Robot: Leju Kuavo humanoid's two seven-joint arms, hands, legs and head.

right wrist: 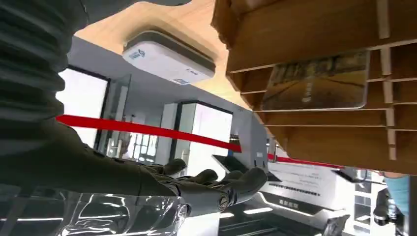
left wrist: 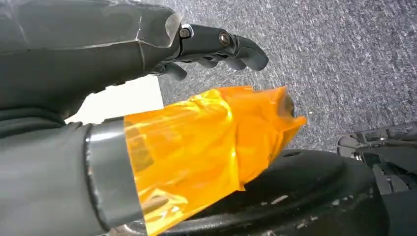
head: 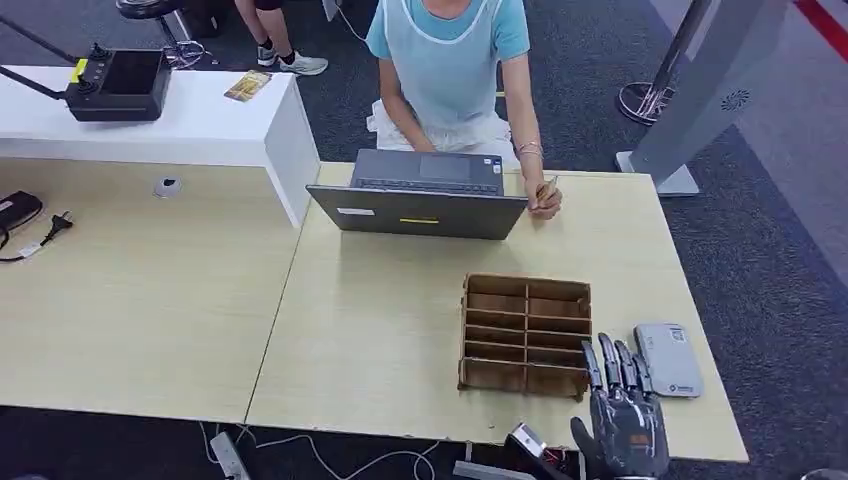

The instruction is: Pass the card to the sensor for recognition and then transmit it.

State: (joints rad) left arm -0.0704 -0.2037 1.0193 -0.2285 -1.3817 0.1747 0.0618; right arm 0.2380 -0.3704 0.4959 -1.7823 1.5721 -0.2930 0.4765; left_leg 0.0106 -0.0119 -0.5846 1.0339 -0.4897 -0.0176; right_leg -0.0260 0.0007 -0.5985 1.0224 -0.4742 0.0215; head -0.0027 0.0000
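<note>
Right hand (head: 625,415) hovering empty at the table edge, fingers loosely apart, between slotted wooden rack (head: 525,335) and card reader (head: 668,358); card (right wrist: 317,81) parked in a rack slot, handy for grabbing; left hand (left wrist: 216,44) hanging down, open, holding nothing

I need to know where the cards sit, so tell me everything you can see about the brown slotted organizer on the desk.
The brown organizer looks like cardboard or thin wood, a shallow rectangular tray split into two columns of narrow slots. It lies flat on the light wooden desk, in front of the open grey laptop and left of the white card sensor. The right wrist view shows a card resting in one slot. The right robot hand hovers by its near right corner, without visibly touching it.
</note>
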